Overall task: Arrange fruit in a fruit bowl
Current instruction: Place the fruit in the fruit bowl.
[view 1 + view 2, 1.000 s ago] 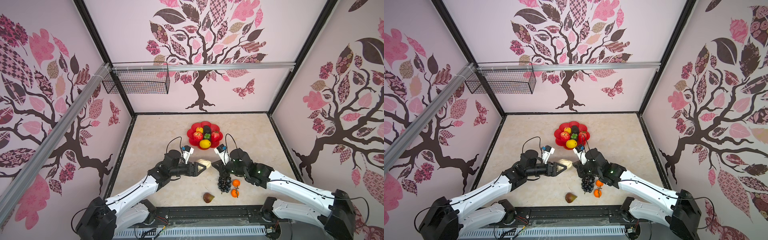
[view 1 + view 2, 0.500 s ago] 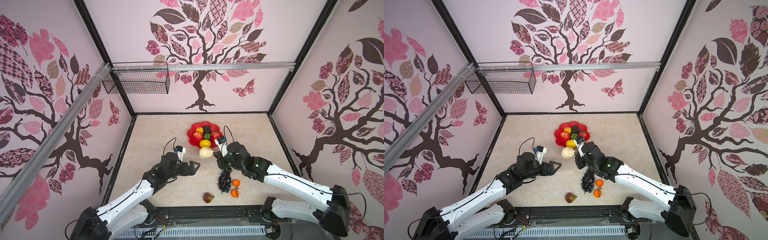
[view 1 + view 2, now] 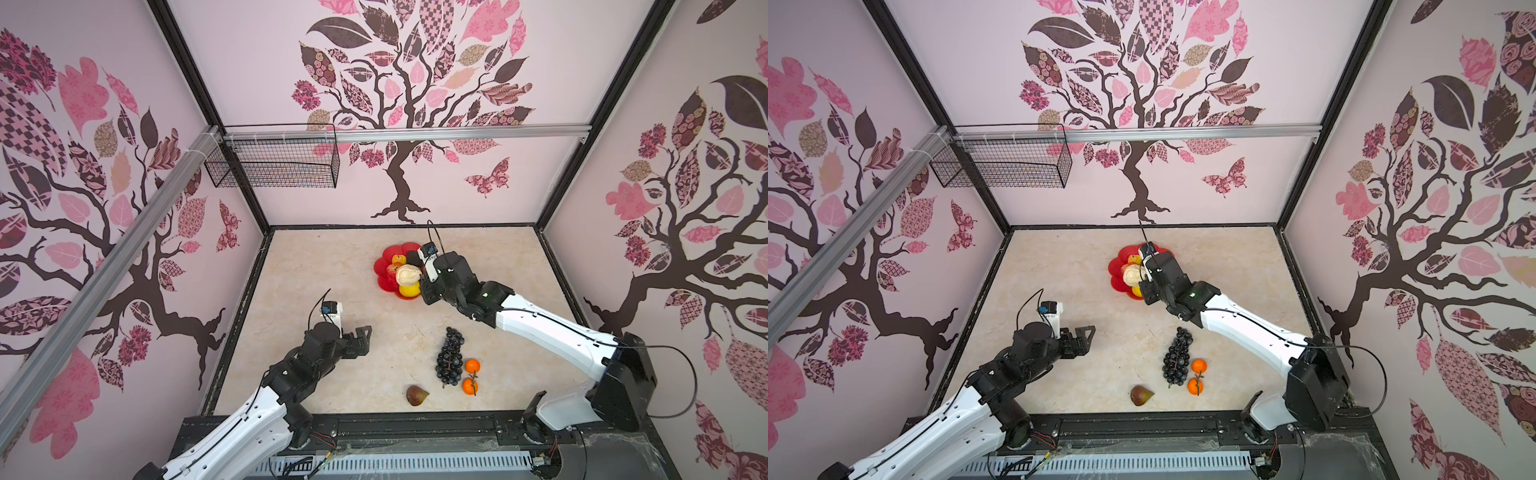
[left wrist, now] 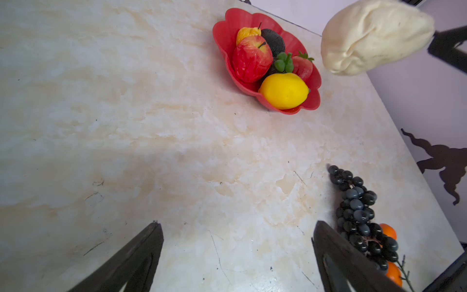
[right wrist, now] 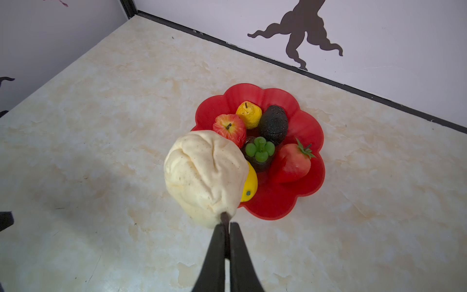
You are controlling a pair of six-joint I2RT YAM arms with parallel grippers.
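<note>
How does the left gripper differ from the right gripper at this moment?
The left gripper is open; the right gripper is shut. The left gripper holds nothing; the right gripper pinches the cream knobbly piece by its end. The left gripper is over bare table, well away from the fruit bowl; the right gripper is close to it. Both are black.
</note>
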